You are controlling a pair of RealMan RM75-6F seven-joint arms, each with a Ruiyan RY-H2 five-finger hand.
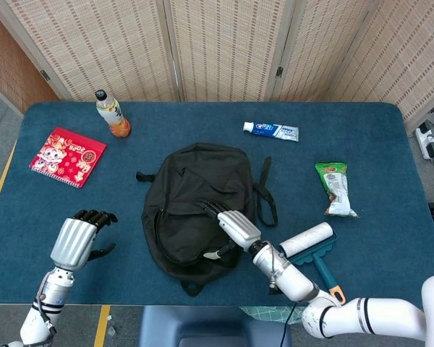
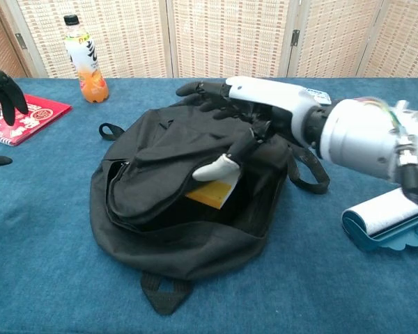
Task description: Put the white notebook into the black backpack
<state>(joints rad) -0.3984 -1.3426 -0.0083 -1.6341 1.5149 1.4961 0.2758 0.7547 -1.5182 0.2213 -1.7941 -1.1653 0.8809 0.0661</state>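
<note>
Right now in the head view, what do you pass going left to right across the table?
Red notebook → orange drink bottle → black backpack → toothpaste tube → lint roller → green snack packet.

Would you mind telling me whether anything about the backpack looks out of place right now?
The black backpack lies unzipped, its flap sagging over the opening, and a corner of the notebook shows in the gap.

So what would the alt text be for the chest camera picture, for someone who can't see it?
A black backpack lies on a blue table, its flap nearly closed over a notebook whose corner peeks out, with the robot's right hand hovering open above. The left hand hangs open at the far left, near a red booklet and an orange drink bottle.
</note>
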